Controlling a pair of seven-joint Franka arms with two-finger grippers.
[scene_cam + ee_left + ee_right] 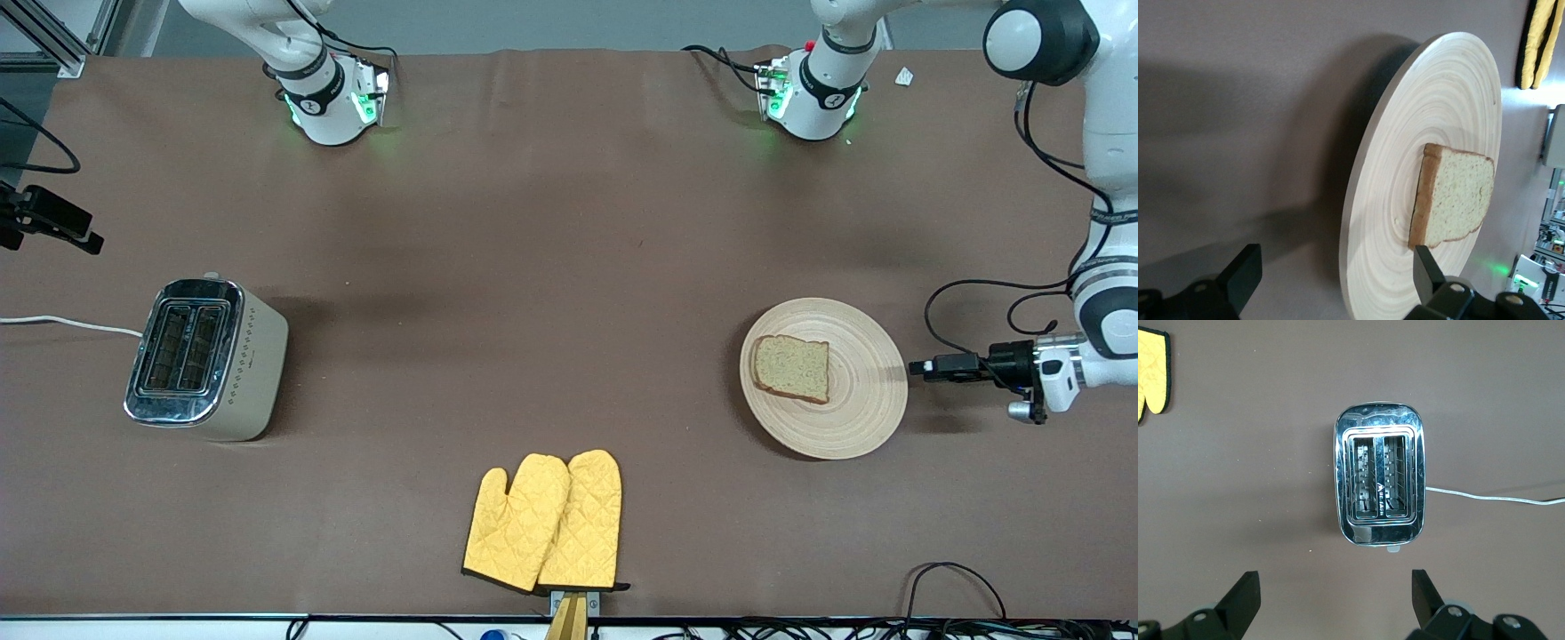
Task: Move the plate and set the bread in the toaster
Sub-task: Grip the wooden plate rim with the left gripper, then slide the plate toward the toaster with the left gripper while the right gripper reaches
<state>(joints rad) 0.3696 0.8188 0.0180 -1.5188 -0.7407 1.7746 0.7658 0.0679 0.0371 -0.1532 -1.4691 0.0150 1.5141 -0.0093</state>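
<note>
The round wooden plate [853, 418] lies toward the left arm's end of the table, with the bread [793, 367] flat on it. My left gripper [917, 367] is low, turned sideways and open at the plate's rim. In the left wrist view the plate [1438, 107] has its edge between the open fingers; the bread [1461, 197] lies further in. The toaster [209, 360] stands toward the right arm's end, both slots empty. My right gripper [49, 231] hangs high beside the toaster. The right wrist view shows that gripper [1335, 583] open and empty, with the toaster [1379, 480] below.
Two yellow oven mitts [547, 520] lie near the table's front edge, midway between toaster and plate. The toaster's white cord [67, 324] runs off the table's end. Black cables [956, 587] loop at the front edge near the left arm's end.
</note>
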